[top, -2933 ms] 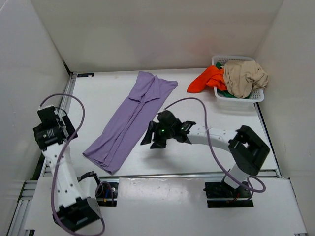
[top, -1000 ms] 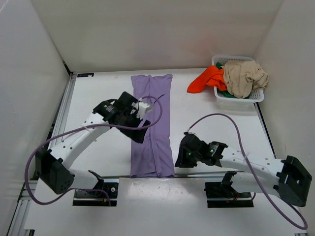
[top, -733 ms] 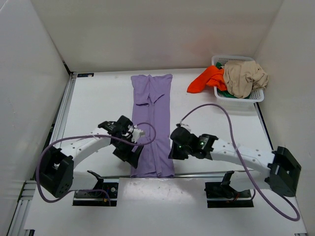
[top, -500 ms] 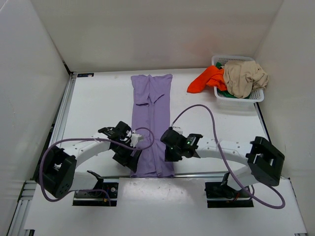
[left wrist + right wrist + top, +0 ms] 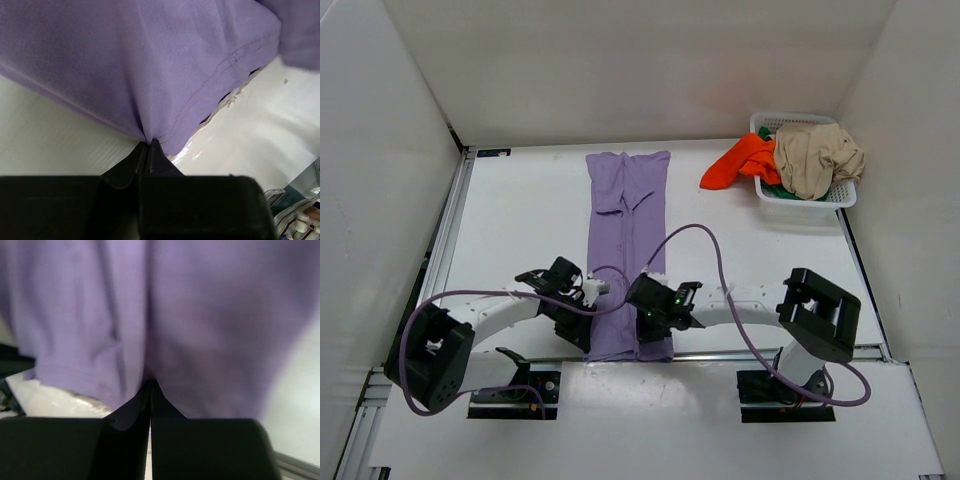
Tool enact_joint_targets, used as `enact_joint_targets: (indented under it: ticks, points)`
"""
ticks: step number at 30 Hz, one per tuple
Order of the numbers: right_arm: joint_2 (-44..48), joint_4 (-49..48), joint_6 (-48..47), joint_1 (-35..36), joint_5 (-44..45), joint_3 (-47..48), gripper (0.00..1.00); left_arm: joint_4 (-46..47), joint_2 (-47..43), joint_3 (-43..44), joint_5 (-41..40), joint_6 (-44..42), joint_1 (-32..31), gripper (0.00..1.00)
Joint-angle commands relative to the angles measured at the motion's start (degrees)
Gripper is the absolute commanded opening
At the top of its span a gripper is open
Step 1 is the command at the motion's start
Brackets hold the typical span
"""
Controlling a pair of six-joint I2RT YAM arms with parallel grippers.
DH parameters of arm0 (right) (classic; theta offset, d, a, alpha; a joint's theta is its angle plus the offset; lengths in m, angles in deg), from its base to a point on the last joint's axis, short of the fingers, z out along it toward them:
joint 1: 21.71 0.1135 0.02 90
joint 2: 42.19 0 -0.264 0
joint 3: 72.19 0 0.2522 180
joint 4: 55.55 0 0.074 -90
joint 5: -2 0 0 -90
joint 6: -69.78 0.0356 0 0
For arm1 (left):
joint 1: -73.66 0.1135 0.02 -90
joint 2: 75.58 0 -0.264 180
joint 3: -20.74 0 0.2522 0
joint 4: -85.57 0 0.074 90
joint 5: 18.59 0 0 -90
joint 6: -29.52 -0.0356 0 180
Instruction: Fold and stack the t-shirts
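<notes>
The lavender t-shirt [image 5: 628,230] is laid lengthwise, running away from the arms; its near left hem corner is pinched, it seems, by the clenched left pincer [image 5: 583,320], and the shut right pincer [image 5: 653,328] is at the middle fold near the hem.

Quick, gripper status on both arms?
Left gripper: shut, pinching the near hem of the lavender t-shirt.
Right gripper: shut on the same shirt's near end.

A white table [image 5: 520,210] carries a lavender t-shirt [image 5: 628,230], folded into a long narrow strip running from the near edge toward the far wall. A white mesh basket [image 5: 805,199] sits in the far right corner, and an orange-red t-shirt [image 5: 735,165] spills from it onto the table.
</notes>
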Motion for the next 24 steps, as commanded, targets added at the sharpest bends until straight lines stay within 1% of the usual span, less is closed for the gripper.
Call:
enact_joint_targets:
  ticks: [1,5,8,10,14,17,19,20,22,23,24]
  points:
    - [-1.09,-1.72,-0.9,3.55,-0.62,3.95,0.0,0.59,-0.57,-2.23,-2.67,-1.39,-0.07,0.11]
    - [-1.09,-0.15,-1.42,6.54,4.37,6.94,0.0,-0.11,-1.1,-2.76,-2.67,-1.39,-0.07,0.11]
    - [-2.24,6.08,-0.9,7.69,8.85,9.84,0.0,-2.57,-1.1,-0.75,-3.45,-1.39,-0.07,0.11]
    - [-4.43,9.16,-0.9,7.69,9.39,12.13,0.0,-4.86,-1.62,-0.74,-4.15,-1.39,-0.07,0.11]
    - [-7.85,10.66,-2.39,7.69,8.61,14.77,0.0,-4.87,-1.63,-0.74,-4.68,-1.39,-0.07,0.11]
    - [-6.2,11.2,-2.39,7.69,8.61,14.16,0.0,-4.87,-2.15,-0.74,-4.69,-1.39,-0.07,0.11]
    - [-1.46,11.2,-1.17,8.22,9.84,12.58,0.0,-4.87,-2.16,-0.74,-4.69,-1.39,-0.07,0.11]
    - [2.21,11.2,-0.64,8.22,10.62,10.57,0.04,-4.87,-2.68,-0.74,-4.69,-1.39,-0.07,0.11]
    - [5.92,11.72,0.42,8.22,11.15,8.19,0.22,-4.87,-2.68,-0.74,-4.69,-1.39,-0.07,0.11]
    - [9.07,12.77,1.64,8.22,11.85,7.05,0.32,-5.39,-2.68,-0.74,-4.69,-1.39,-0.07,0.11]
    - [10.41,12.78,1.65,7.7,11.34,4.6,0.45,-5.39,-2.68,-0.74,-4.69,-1.39,-0.07,0.11]
